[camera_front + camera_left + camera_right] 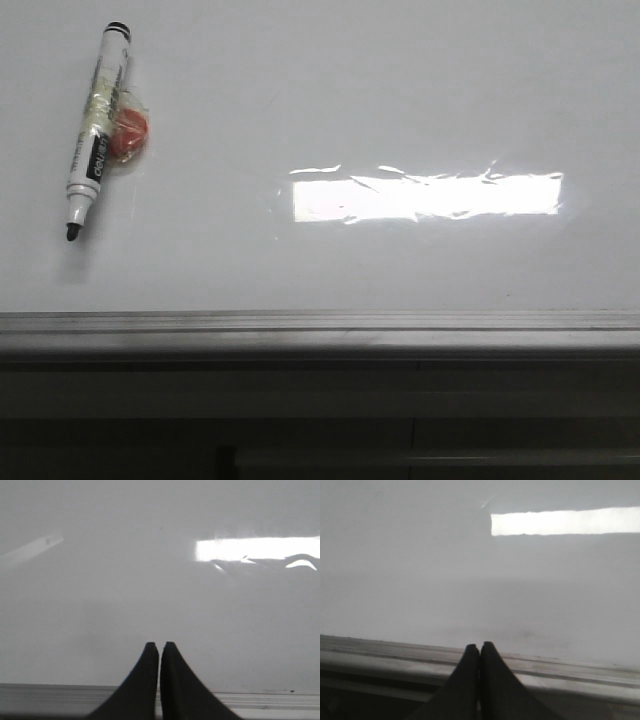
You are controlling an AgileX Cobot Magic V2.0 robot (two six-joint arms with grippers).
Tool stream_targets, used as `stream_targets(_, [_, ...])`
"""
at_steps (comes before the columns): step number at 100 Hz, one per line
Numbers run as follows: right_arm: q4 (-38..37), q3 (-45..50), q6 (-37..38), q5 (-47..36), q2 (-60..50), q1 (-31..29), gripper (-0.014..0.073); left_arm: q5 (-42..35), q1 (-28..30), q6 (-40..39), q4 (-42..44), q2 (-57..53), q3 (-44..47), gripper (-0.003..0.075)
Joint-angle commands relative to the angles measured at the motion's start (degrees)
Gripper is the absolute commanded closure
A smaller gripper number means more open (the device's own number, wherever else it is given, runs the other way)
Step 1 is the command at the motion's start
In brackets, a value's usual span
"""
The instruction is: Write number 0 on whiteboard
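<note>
Front view: whiteboard, glossy white, laid flat and filling most of the frame; grey metal edge strip along the near side; bright rectangular light glare reflected right of centre; no drawn number 0 is to be seen on the board; marker, white barrel with black label, black end cap pointed away and uncapped black tip pointed toward the near edge, laid on the board at far left, slightly tilted; small red-orange object under clear wrap or tape, seated against the marker's right side, touching the barrel; its kind cannot be told; neither claw is seen here; no containers are present.

Left wrist view: left claw, two dark fingers, tips brought nearly together with only a hairline slit between them; nothing is pinched; the tips are seen over the board just past the edge strip; whether the board is touched cannot be told; the glare is seen well beyond the tips.

Right wrist view: right claw, dark fingers pressed together, nothing held; the tips are seen against the edge strip, with blank board and glare beyond.
</note>
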Motion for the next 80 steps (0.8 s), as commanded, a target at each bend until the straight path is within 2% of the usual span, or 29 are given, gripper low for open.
stream_targets(1, [1.39, 0.67, -0.24, -10.26, -1.09, 0.2, 0.0652, -4.75, 0.0, -0.45, -0.35, -1.62, 1.82, 0.074])
stream_targets(10, [8.15, 0.67, 0.9, -18.06, -1.09, 0.2, 0.0652, -7.07, 0.0, -0.45, -1.63, -1.62, 1.82, 0.074])
stream_targets(19, [15.32, 0.67, 1.01, -23.13, -1.09, 0.2, 0.0652, -12.73, 0.0, -1.15, -8.14, -1.62, 1.82, 0.074])
stream_targets(24, [18.4, 0.67, 1.01, -23.73, -1.09, 0.2, 0.0652, -16.36, 0.0, -2.63, -15.98, -1.62, 1.82, 0.074])
stream_targets(30, [22.19, 0.67, 1.01, -24.24, -1.09, 0.2, 0.0652, -20.28, 0.0, -5.3, -30.93, -1.62, 1.6, 0.074])
stream_targets(40, [28.28, 0.67, 1.11, -24.67, -1.09, 0.2, 0.0652, -20.89, 0.0, -6.25, -51.56, -1.62, 1.6, 0.074])
stream_targets(51, [33.78, -0.17, 1.11, -27.08, -1.09, 0.2, 0.0651, -17.34, -0.15, -6.47, -62.63, -1.62, 1.09, 0.074])
stream_targets(58, [34.34, -2.69, 1.11, -24.42, -1.09, 0.2, 0.0646, -9.66, -1.11, -4.79, -60.56, -1.62, -1.42, 0.0739])
stream_targets(65, [32.33, -6.73, 0.86, -18.92, -1.09, 0.2, 0.0599, -0.42, -2.23, 2.53, -54.6, -1.17, -6.09, 0.0739])
stream_targets(69, [29.48, -8.96, 0.06, -15.75, -0.97, 0.2, 0.0551, 3.61, -2.75, 8.48, -51.98, -0.27, -9.45, 0.0738])
stream_targets(80, [21.84, -16.43, -0.62, -5.09, 0.57, 0.2, 0.0378, 8.91, -2.75, 17.55, -49.37, 4.95, -18.33, 0.0704])
